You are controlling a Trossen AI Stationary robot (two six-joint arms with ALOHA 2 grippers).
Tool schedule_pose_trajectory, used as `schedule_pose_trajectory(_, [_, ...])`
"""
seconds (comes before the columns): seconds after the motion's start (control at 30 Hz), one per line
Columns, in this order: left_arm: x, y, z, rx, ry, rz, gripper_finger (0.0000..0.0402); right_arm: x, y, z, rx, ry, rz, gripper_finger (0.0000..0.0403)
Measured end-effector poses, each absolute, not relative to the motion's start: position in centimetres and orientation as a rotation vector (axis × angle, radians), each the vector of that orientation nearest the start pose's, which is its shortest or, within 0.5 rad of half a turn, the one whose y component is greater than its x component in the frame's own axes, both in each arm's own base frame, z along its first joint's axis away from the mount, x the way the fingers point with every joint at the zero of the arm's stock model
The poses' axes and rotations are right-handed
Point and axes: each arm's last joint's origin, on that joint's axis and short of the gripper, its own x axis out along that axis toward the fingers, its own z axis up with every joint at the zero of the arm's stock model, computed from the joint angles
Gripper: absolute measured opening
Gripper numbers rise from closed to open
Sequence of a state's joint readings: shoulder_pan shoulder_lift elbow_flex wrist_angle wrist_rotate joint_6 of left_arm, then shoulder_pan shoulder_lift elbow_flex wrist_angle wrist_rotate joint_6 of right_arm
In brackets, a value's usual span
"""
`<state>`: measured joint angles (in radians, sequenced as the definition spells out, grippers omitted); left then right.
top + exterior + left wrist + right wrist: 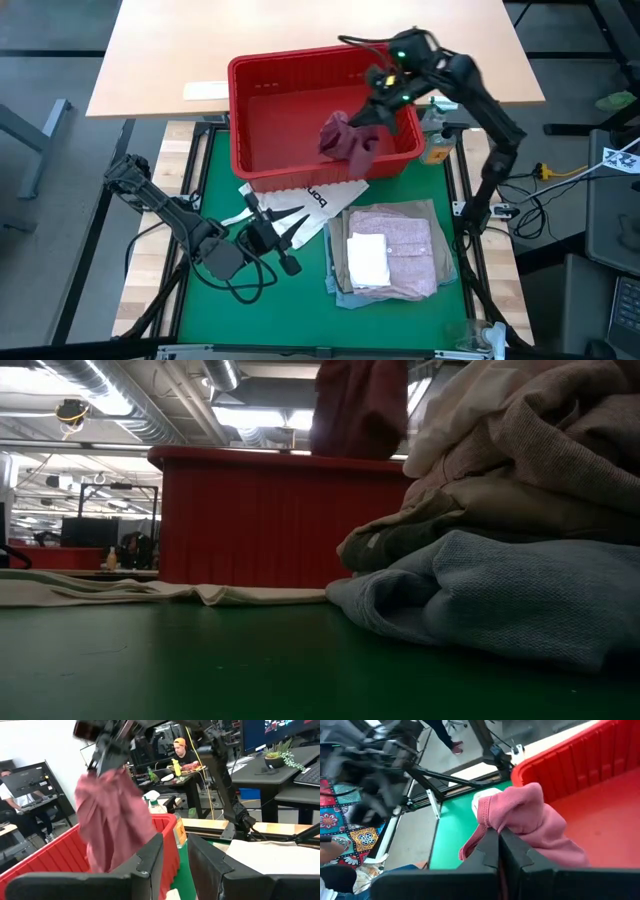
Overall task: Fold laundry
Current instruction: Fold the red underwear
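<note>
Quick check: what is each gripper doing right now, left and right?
Left gripper: jaws partly open, holding nothing, high over the green mat.
Right gripper: jaws shut on the maroon garment, lifted over the red basket.

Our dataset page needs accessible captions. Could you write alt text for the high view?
The right gripper lifts a maroon garment over a red basket. In front, folded clothes sit stacked on the green table; the left gripper is raised above a white bag.
</note>
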<state>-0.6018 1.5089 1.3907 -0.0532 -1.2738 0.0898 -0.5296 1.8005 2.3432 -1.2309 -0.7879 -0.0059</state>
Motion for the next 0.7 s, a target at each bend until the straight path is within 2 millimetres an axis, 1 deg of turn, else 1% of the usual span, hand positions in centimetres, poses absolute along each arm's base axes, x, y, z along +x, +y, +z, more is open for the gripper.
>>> schedule_pose_trajectory(0.2, [29.5, -15.1, 38.5, 0.223, 0.139, 0.684, 0.0085, 26.5, -11.4, 50.8, 0.381, 0.502, 0.296, 0.0001])
schedule_pose_trajectory(0.37, [30.6, -13.4, 38.4, 0.214, 0.149, 0.634, 0.0087, 25.0, -8.6, 52.3, 0.336, 0.472, 0.354, 0.0001])
schedule_pose_trajectory(0.47, [31.3, -12.3, 38.4, 0.206, 0.155, 0.595, 0.0103, 24.2, -7.1, 53.0, 0.310, 0.454, 0.396, 0.0001])
schedule_pose_trajectory(0.7, [32.6, -10.0, 37.9, 0.168, 0.183, 0.481, 0.0159, 23.0, -4.3, 53.9, 0.255, 0.437, 0.446, 0.0001])
